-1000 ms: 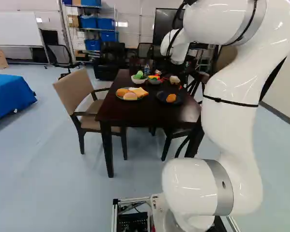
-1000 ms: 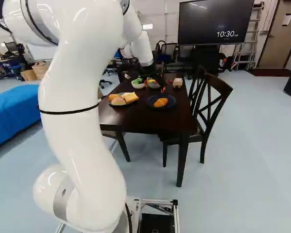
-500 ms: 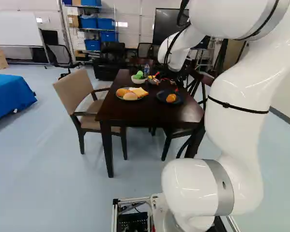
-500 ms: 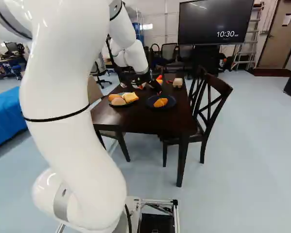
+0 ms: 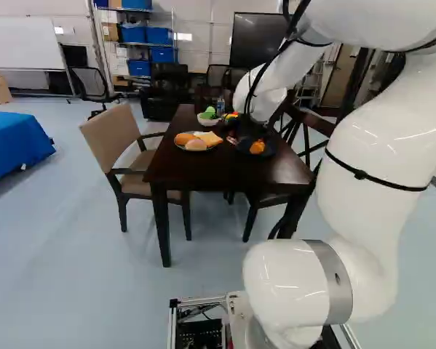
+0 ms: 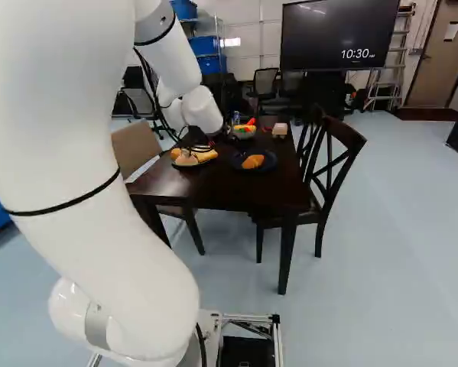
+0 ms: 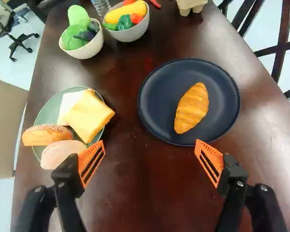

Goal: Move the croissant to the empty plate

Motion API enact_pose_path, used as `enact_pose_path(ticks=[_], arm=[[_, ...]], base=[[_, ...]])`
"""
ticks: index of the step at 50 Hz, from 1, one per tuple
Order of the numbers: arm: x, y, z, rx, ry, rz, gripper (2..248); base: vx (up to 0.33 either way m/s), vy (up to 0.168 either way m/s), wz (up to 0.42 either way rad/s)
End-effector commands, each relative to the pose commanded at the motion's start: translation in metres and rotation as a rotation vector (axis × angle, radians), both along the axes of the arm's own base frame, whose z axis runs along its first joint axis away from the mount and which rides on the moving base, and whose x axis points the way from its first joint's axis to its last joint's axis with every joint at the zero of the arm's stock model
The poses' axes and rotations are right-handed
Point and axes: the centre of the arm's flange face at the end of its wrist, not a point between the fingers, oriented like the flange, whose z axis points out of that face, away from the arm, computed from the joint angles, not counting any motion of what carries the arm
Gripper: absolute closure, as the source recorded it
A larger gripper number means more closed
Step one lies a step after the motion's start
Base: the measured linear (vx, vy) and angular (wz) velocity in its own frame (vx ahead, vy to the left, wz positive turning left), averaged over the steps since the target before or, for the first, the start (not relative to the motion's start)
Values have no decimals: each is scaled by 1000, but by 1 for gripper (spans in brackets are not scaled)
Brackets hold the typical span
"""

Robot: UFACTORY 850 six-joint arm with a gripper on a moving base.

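- From my seat at the controls, I see the croissant [image 7: 191, 108] lying near the middle of the dark plate [image 7: 159, 116].
- My gripper [image 6: 196, 141] is on the base's side of the dark plate, with the plate ahead of it in the wrist view. It is a short way above the table [image 7: 135, 193].
- Its two fingers stand wide apart, holding nothing. One orange pad [image 7: 210, 162] shows near the dark plate's rim, the other by the pale roll on the green plate.
- The green plate [image 7: 41, 113] sits beside the dark plate, on the side of the beige armchair [image 5: 112, 134]. It carries a yellow slice [image 7: 89, 116], a white slice [image 7: 66, 104], a browned roll [image 7: 47, 134] and a pale roll [image 7: 62, 153].
- Beyond the dark plate I have a bowl of green vegetables [image 7: 89, 50] and, closer to the plate, a bowl of mixed vegetables [image 7: 129, 34], with a bottle [image 7: 101, 6] behind.
- A carton [image 7: 190, 5] sits farther beyond the dark plate.
- A dark wooden chair [image 6: 336, 162] stands on the dark plate's other side, opposite the armchair.
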Motion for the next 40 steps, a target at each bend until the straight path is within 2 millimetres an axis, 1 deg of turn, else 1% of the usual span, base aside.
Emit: enact_pose_path(ticks=[19,40], arm=[[-57,19,-31,-56,-126,81,3],[-114,32,-59,-115,-241,143,3]], base=[[0,0,0],[0,0,0]])
